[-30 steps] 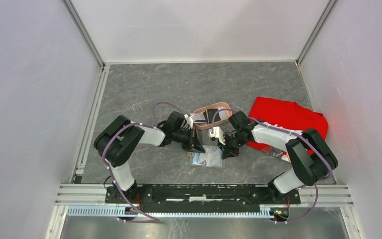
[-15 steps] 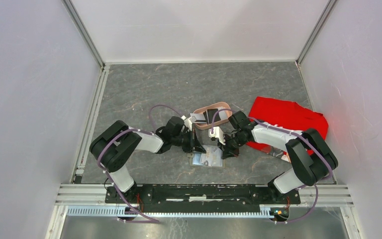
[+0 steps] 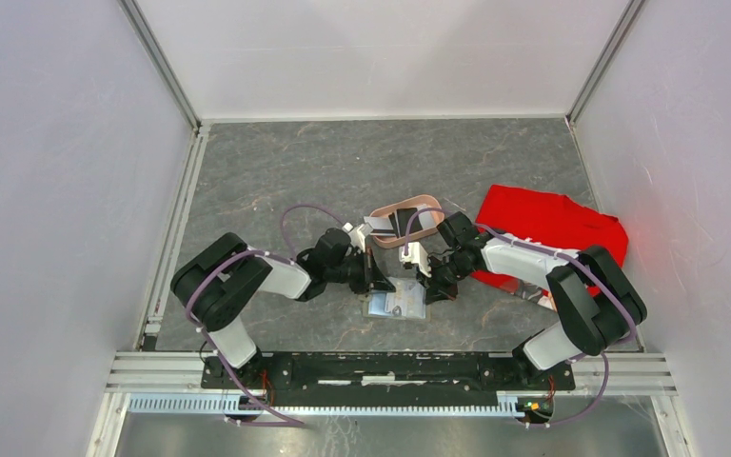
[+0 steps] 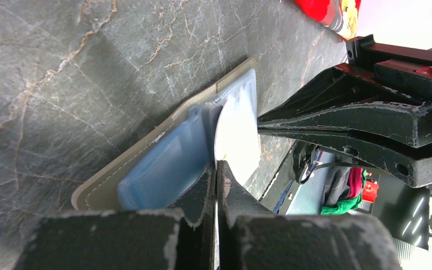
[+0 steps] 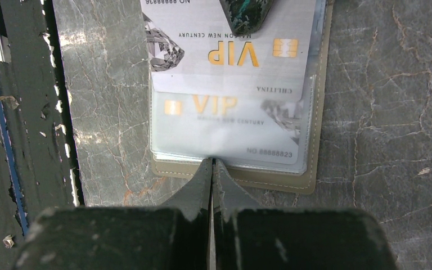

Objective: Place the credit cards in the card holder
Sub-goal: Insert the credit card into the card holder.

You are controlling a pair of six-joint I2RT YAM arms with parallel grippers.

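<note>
The olive-grey card holder [image 3: 397,303] lies open on the table between both arms. In the right wrist view one silvery VIP credit card [image 5: 230,129] sits inside its clear pocket above the olive border [image 5: 270,180]. A second VIP card [image 5: 225,50] lies partly over the pocket mouth. My left gripper [image 4: 216,164] is shut on this card's [image 4: 237,129] edge, low and nearly flat to the table, beside the blue-tinted sleeve [image 4: 169,163]. My right gripper [image 5: 212,161] is shut, its tips resting on the pocket's near edge. From above, the left gripper [image 3: 378,279] and right gripper [image 3: 435,286] flank the holder.
A pink oval tray [image 3: 406,217] stands just behind the holder with a dark item in it. A red cloth [image 3: 552,228] lies at the right, under the right forearm. The metal rail [image 3: 390,367] with the arm bases runs along the near edge.
The left arm's elbow and forearm have sunk and swung a little toward the near edge, while its tips stayed at the holder. The right arm has not moved.
</note>
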